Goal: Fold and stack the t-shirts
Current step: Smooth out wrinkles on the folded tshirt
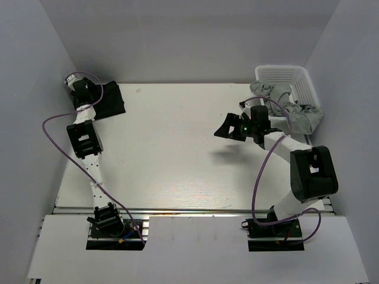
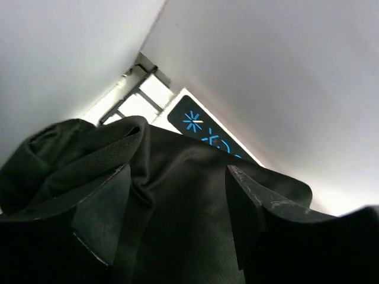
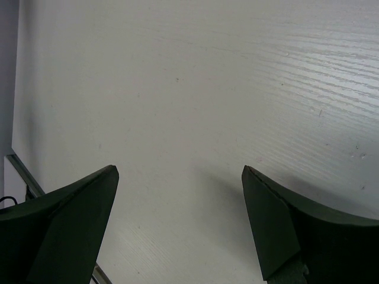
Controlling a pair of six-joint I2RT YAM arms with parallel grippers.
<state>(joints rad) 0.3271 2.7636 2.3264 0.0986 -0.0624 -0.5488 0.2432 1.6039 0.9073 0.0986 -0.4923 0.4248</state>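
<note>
Left gripper: fingers spread, straddling the black t-shirt, well apart from the basket across the table.
Right gripper: spread wide, holding nothing, near the basket.
Basket: grey t-shirts bunched up, spilling over its near rim.
Progress: early, I judge; no stack yet.

Pale wood-grain table before me, plain white walls rising from its left, far and right edges, white lattice basket at its far right corner
</note>
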